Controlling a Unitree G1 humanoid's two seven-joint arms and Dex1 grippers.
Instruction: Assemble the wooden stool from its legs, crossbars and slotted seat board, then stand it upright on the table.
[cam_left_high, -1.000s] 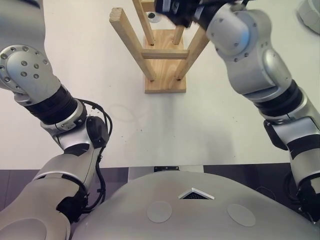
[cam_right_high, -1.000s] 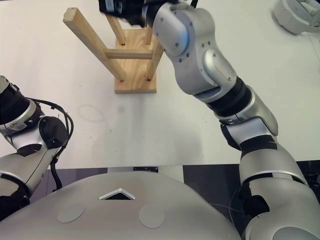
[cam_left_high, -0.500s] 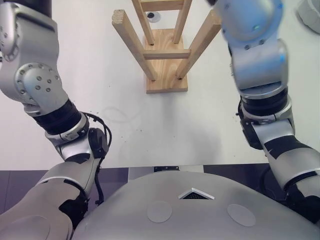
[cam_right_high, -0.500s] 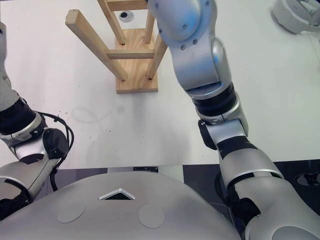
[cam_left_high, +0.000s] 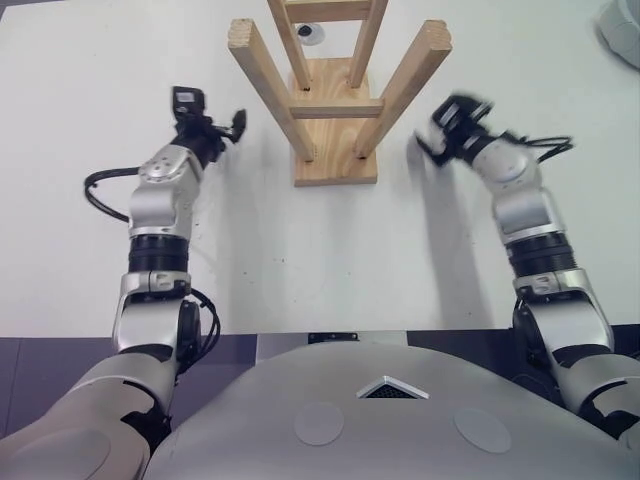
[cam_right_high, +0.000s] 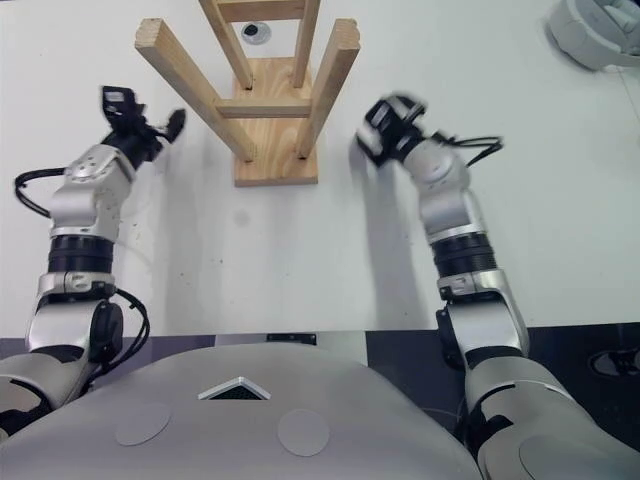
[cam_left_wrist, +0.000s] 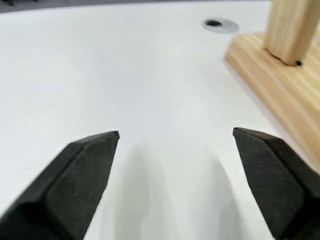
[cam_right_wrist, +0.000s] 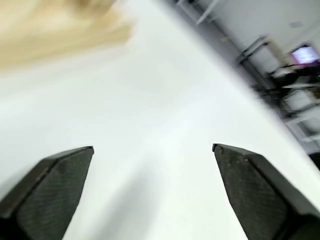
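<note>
1. Left gripper (cam_left_high: 212, 112): fingers spread, empty, just left of the stool.
2. Stool (cam_left_high: 333, 105): assembled, inverted on table (cam_left_high: 330, 260) (seat board (cam_left_high: 337, 170) down, legs up). Judged remaining: flip upright.
3. Right gripper (cam_left_high: 442, 125): spread, empty, just right of the stool.

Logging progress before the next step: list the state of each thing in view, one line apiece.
stool: assembled, upside down, seat board flat on the table, legs pointing up; not yet stood upright.
left hand: open, empty, beside the stool, not touching it.
right hand: open, empty, on the stool's other side, not touching it.
</note>
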